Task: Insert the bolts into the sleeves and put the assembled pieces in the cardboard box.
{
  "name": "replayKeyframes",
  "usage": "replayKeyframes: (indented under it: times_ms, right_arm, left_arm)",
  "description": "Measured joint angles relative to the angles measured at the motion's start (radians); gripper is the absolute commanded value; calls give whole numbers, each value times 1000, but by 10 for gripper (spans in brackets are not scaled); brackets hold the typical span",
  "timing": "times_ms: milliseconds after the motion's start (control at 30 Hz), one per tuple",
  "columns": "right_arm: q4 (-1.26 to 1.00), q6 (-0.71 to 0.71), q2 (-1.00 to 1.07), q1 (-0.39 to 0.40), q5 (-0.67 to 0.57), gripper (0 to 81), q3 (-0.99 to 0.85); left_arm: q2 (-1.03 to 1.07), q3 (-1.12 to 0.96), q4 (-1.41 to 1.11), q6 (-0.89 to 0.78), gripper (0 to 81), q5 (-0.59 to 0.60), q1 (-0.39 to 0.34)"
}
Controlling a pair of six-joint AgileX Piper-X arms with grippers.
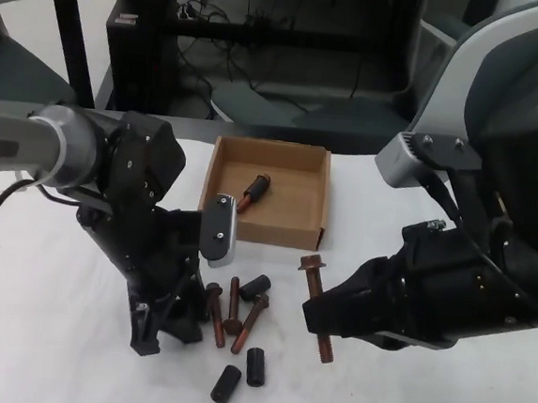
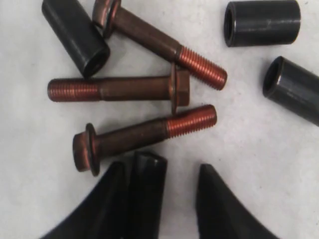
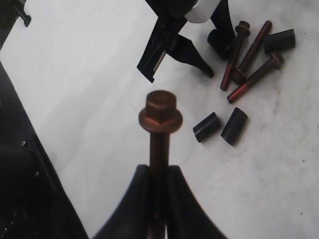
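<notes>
My right gripper (image 3: 158, 172) is clamped on a bolt (image 3: 160, 114). Both fingers (image 3: 134, 204) pinch its shank, so the flanged hex head stands out past the tips. In the high view this bolt sits just off the near right corner of the box (image 1: 292, 204). Its head points toward the box and its threaded end away from it, and it does not touch the cardboard. The threaded tip hangs well clear of the bench (image 2: 279, 164).

My left gripper (image 2: 177, 167) is spread apart, with a plain gap between its two fingers and a black sleeve in it, not yet gripped. It hangs on the near side of the box, toward the box's left corner, low over the white bench. Just beyond its tips lie three loose bolts (image 2: 119, 88), flat on the bench and bunched close together. The nearest one is just beside my fingertips, and I see no contact.

Three other black sleeves (image 2: 262, 22) lie around those bolts with their hollow ends showing. One is on the side of the cluster closer to the box. The other two are side by side, farther from the box than the bolts.

Inside the box, one assembled piece (image 1: 256, 189), a bolt wearing a black sleeve, lies on the floor.
</notes>
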Motion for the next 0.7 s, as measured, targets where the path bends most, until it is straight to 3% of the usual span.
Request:
replayKeyframes:
  times_ms: [67, 500, 700]
  right_arm:
    - [0, 0, 0, 0, 0, 0, 0]
    - [0, 0, -6, 0, 0, 0, 0]
    - [0, 3, -73, 0, 15, 0, 1]
  left_arm:
    - [0, -2, -4, 0, 8, -15, 0]
    - [-50, -2, 124, -33, 17, -193, -16]
    - [-194, 7, 222, -140, 17, -133, -11]
